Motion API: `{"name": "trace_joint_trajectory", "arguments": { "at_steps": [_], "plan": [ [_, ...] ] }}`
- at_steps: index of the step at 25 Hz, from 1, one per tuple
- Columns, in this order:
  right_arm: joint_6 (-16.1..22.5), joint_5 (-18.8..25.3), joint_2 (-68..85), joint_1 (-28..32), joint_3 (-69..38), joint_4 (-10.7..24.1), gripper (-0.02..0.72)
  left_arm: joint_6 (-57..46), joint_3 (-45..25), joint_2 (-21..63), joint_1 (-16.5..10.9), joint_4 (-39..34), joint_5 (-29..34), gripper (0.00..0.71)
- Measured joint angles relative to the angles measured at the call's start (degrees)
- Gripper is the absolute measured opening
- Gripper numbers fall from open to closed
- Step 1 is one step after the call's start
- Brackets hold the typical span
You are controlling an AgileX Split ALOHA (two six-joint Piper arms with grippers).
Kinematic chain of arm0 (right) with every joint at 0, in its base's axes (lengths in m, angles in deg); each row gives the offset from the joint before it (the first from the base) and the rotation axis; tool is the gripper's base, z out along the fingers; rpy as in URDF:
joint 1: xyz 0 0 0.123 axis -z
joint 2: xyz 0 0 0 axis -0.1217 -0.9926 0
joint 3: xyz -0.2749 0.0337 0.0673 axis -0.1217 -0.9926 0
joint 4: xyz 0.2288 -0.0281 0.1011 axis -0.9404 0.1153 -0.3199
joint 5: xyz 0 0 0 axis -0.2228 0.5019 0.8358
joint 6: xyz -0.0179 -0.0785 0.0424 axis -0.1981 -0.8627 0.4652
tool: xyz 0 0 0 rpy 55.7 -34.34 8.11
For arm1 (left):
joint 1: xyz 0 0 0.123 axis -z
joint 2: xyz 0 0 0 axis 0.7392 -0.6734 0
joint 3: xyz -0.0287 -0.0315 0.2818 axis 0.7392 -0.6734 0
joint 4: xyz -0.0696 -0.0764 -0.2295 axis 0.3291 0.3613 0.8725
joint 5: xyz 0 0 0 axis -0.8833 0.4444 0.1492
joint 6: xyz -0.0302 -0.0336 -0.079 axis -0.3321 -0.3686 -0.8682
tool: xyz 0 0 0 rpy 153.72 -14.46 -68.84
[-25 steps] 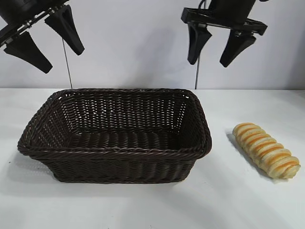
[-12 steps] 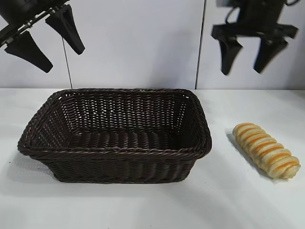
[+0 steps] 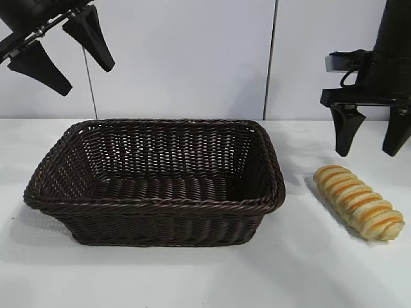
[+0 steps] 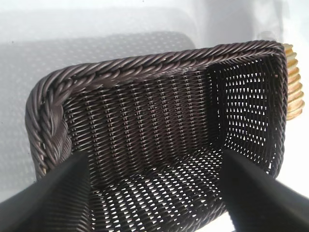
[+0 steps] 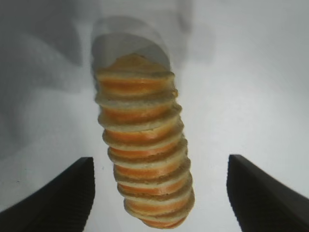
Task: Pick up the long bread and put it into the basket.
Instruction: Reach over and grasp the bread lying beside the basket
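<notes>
The long bread (image 3: 358, 202), golden with orange-brown cross stripes, lies on the white table right of the basket (image 3: 154, 204). The basket is dark brown wicker and empty. My right gripper (image 3: 370, 141) is open and hangs just above the bread's far end, not touching it. In the right wrist view the bread (image 5: 142, 145) lies between and below the two spread black fingers (image 5: 58, 198). My left gripper (image 3: 61, 54) is open, high at the upper left above the basket's left end. The left wrist view looks down into the basket (image 4: 145, 67), with the bread's edge (image 4: 293, 82) beyond it.
The white table (image 3: 308, 269) runs to a pale back wall with two thin vertical seams. The bread lies close to the table's right side in the exterior view.
My right gripper has moved right and down, from high above the basket's right end to just above the bread. The left arm, basket and bread have not moved.
</notes>
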Motion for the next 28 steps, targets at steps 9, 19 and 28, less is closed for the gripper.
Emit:
{"name": "trace_joint_trajectory", "arguments": {
  "at_steps": [9, 19, 28],
  "plan": [
    [-2.1, -2.0, -4.1, 0.0, -3.1, -2.0, 0.549, 0.0, 0.0, 0.0, 0.0, 0.0, 0.0, 0.542],
    [-2.1, -4.5, -7.1, 0.0, -4.3, -1.9, 0.431, 0.0, 0.0, 0.0, 0.0, 0.0, 0.0, 0.542],
    [-2.1, -2.4, -7.0, 0.0, -3.4, -2.1, 0.186, 0.0, 0.0, 0.0, 0.0, 0.0, 0.0, 0.542]
  ]
}}
